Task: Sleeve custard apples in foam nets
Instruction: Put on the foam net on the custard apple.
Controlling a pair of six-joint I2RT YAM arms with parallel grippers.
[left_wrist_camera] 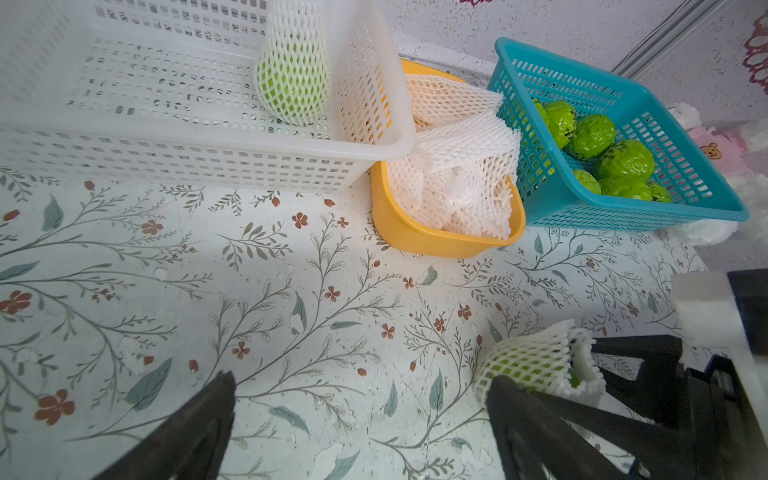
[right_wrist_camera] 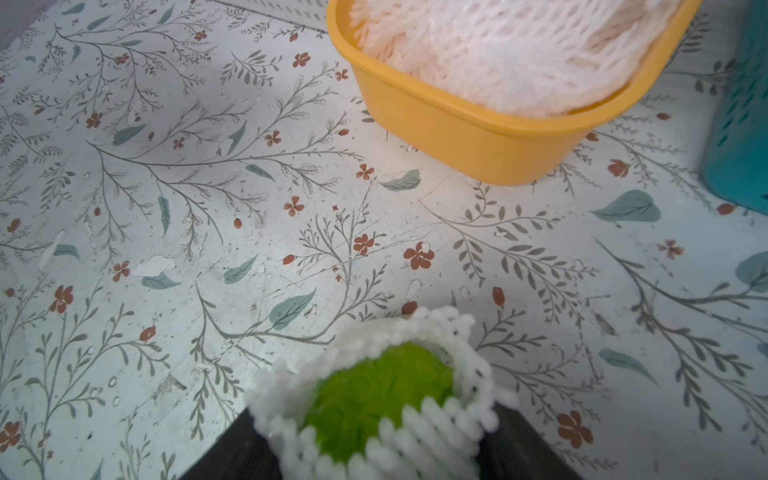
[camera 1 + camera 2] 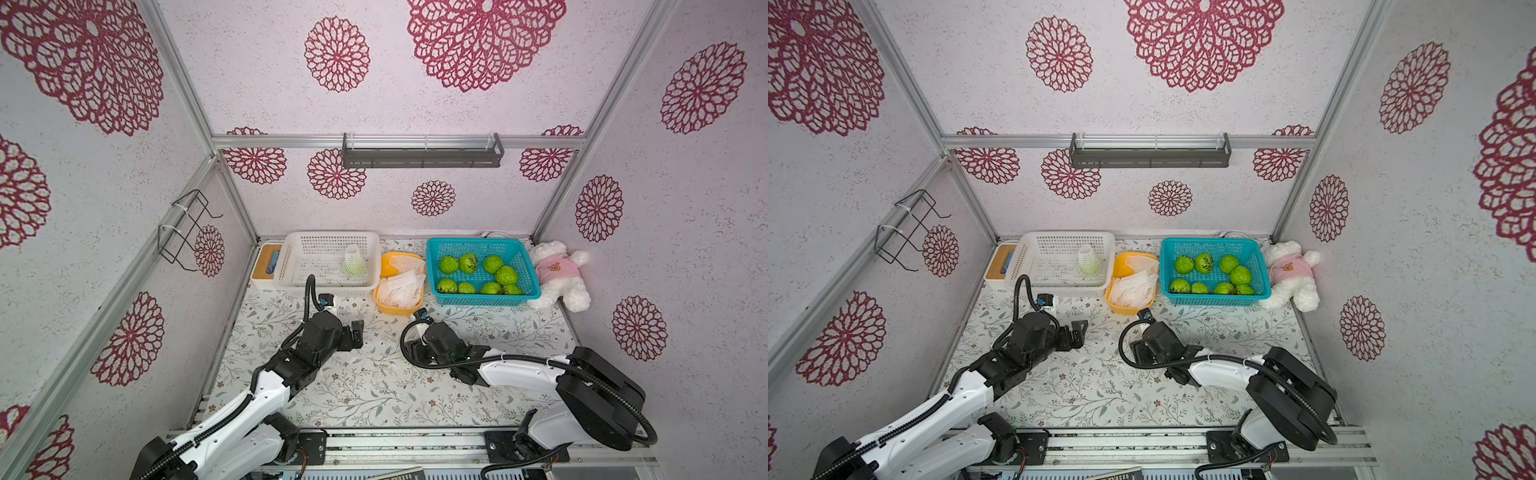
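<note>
**A:** Why is the netted custard apple (image 2: 376,395) placed where it is?

**B:** It is seen between the jaws of the right pincer (image 2: 374,449), with the net's open mouth turned outward and green showing. Whether it is truly clamped cannot be told. A transfer to the white basket (image 3: 291,282) is judged likely, since one sleeved fruit (image 3: 354,262) is already stood there.

**A:** And the left pincer (image 3: 356,329)?

**B:** It is spread wide and empty above the bench (image 3: 374,386), near the fruit, presumably so that the fruit can be carried off unhindered.

**A:** How are the supplies laid out?

**B:** Spare foam nets (image 3: 401,286) are heaped in the yellow tub (image 3: 390,309). The tub is set between the white basket and the teal basket (image 3: 536,291) of bare custard apples (image 3: 468,262), so all three can probably be reached by either arm.

**A:** The surface and the room?

**B:** The bench is covered by a pale sheet printed with leaves and small red flowers, scuffed in places. It is enclosed by textured walls (image 3: 336,54) stamped with crimson rosettes. A plush bear (image 3: 559,274) is propped beside the teal basket.
</note>
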